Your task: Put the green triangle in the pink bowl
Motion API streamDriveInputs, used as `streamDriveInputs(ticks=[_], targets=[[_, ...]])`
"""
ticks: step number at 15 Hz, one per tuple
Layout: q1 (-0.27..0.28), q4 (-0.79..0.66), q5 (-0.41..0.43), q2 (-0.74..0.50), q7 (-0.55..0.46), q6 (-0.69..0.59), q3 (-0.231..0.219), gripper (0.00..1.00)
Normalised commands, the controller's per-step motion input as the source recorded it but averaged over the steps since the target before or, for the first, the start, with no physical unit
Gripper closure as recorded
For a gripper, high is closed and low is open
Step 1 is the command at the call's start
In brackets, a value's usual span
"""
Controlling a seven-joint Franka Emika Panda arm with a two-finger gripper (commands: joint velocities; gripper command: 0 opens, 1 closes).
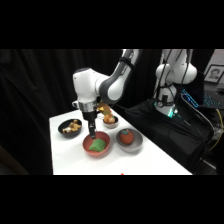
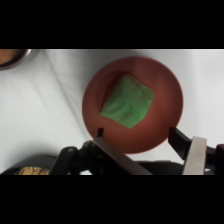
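1 green triangle (image 2: 127, 101) lies flat inside the pink bowl (image 2: 165, 85), a little off centre toward the bowl's far side in the wrist view, with nothing gripping it. By my reading the placing is done; all that looks left is for the arm to lift clear.

The piece is bright green, flat, with rounded corners; its top face looks slightly uneven or mottled, and from directly above it reads more 4-sided than 3-sided. The bowl is round, shallow, reddish-pink, with a smooth matte inside and no pattern.

The gripper (image 2: 137, 137) hangs just above the bowl's near rim, its 2 fingers spread apart and holding nothing: 1 dark finger at the bowl's lower left edge, the other at the lower right with a pale metal face. In the side view the gripper (image 1: 93, 134) comes straight down over the bowl from the white arm.

On the white counter (image 1: 150, 162), 3 more bowls stand near: a grey bowl (image 1: 131, 144) holding a red item just to the right, a black bowl (image 1: 69, 131) with tan food to the left, and a small pale bowl (image 1: 110, 121) behind with something orange-tan in it. None touches the pink bowl, as far as can be seen.
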Motion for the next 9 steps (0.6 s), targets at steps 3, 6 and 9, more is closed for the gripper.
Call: streamDriveInputs(ticks=[3, 6, 9], targets=[[0.025, -0.16, -0.005, -0.52, -0.09, -0.39, -0.025, 0.00], [0.011, -0.13, -0.002, -0.46, -0.10, -0.34, -0.021, 0.00], [0.007, -0.14, -0.001, -0.39, -0.10, -0.21, -0.013, 0.00]])
